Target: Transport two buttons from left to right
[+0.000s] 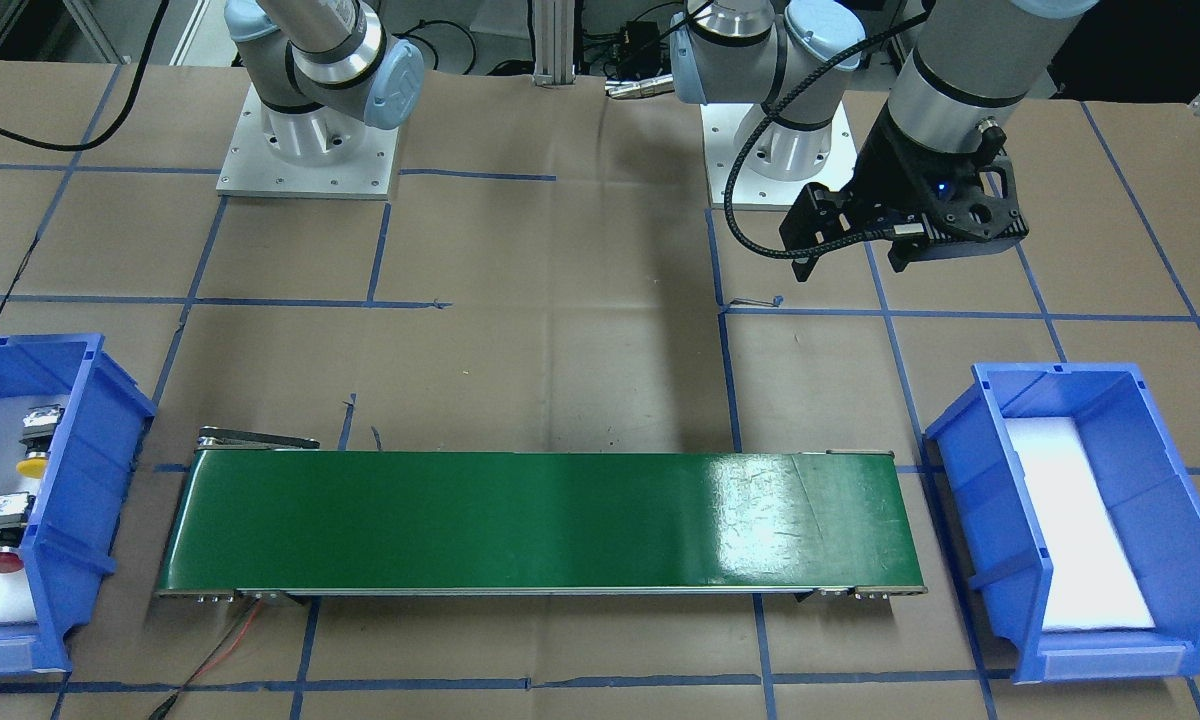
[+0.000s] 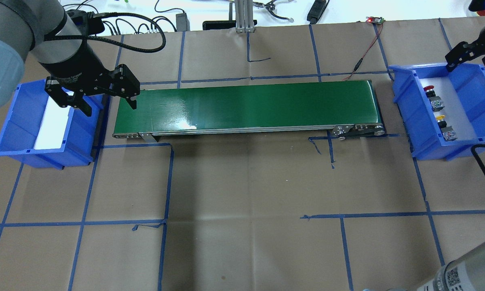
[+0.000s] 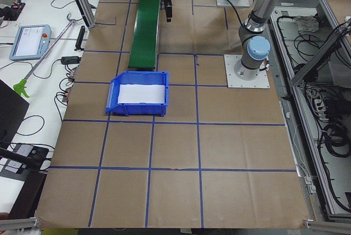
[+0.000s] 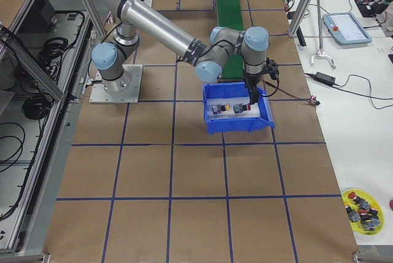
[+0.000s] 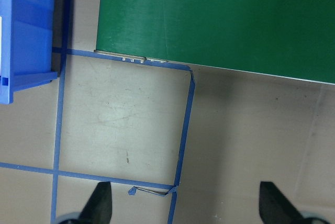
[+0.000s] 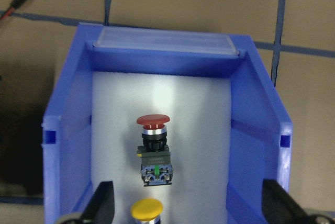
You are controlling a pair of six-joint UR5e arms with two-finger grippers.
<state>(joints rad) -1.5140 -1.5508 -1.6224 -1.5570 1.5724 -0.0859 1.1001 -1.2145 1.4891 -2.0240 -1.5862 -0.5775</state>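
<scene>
green conveyor belt ran between two bins; right-hand blue bin held both buttons on a white liner. right gripper hung over that bin, fingers wide and empty; left gripper, also wide and empty, was well apart at the belt's other end. red button lay just ahead of the right fingers, long axis crosswise to their line; yellow button showed its cap between them.

My silver-grey tubular arms carry pale blue joint caps; at upper right a braided black cable loops to my black left claw.
</scene>
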